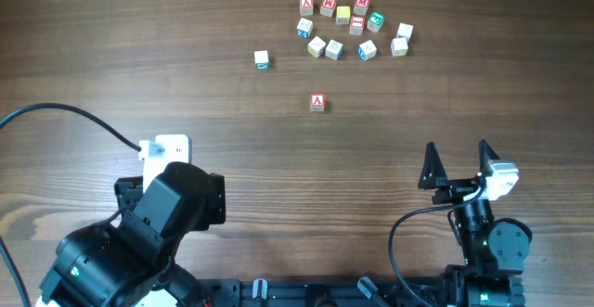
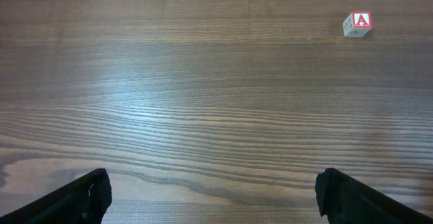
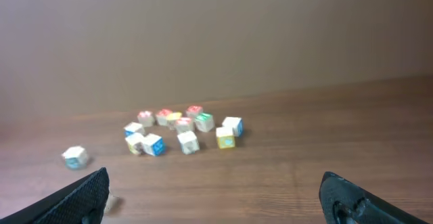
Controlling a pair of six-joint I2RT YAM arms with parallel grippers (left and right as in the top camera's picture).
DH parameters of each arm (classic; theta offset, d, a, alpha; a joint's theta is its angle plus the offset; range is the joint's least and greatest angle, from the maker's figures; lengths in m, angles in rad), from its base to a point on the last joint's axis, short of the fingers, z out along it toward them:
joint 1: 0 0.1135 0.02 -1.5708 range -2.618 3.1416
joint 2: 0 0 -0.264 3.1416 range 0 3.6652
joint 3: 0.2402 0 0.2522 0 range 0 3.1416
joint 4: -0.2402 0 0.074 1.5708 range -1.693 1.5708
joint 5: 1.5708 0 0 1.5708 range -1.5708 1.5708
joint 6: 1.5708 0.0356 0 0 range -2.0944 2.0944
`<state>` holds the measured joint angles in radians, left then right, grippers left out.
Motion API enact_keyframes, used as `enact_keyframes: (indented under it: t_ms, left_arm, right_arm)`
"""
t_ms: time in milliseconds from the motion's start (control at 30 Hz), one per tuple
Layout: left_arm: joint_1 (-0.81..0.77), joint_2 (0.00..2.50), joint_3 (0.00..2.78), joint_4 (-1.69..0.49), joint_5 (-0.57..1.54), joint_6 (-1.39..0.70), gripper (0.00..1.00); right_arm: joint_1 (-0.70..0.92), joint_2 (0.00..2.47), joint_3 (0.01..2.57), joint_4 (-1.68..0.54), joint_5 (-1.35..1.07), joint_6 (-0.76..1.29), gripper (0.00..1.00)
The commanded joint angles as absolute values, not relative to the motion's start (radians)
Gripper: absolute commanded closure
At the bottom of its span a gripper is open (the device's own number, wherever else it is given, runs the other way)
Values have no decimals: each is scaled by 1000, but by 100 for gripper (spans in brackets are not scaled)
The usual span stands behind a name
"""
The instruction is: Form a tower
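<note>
No tower is standing yet: the letter cubes (image 1: 348,29) are lying clustered at the far side, with a red-marked cube (image 1: 317,103) nearer and alone. The left gripper (image 2: 213,187) and right gripper (image 1: 457,149) are being held wide and empty. The start is judged in hand; a first cube is waiting to be reached.

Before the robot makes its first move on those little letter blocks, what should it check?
1. Left fingers open and holding nothing: ok.
2. Right fingers open and holding nothing: ok.
3. Red A block stands alone on the table, with room on both sides for fingers: ok.
4. Green-marked block also stands apart from the rest: ok.
5. Group of blocks at the far side is loose enough for a clean pick: not ok, several sit very close together.
6. Stack already started: no. The overhead view hides height, but the right wrist view, though blurred, shows the blocks lying singly.
</note>
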<state>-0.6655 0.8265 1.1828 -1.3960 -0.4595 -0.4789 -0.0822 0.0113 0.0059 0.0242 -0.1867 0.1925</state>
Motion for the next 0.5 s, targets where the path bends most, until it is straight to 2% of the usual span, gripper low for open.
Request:
enact_keyframes:
  t_ms: [0,33,167,233,367,467]
  left_arm:
    - [-664,825,1184,-1396,-454,-471,0]
    - [-664,825,1184,-1396,-454,-471,0]
    - [-664,825,1184,-1396,-454,-471,0]
    - [-664,825,1184,-1396,-454,-471,0]
    - [-664,825,1184,-1396,-454,-471,0]
    - [-664,825,1184,-1396,-454,-471,0]
  right_arm:
    - [-87,7,5,30,-459,766,0]
    - [-86,20,5,34,-580,928,0]
    - [-86,39,5,37,-633,1170,0]
    - [-86,39,6,50,-698,967,1]
    - [-86,60,38,51,-655,963,0]
    - [-86,171,105,51,-637,912,0]
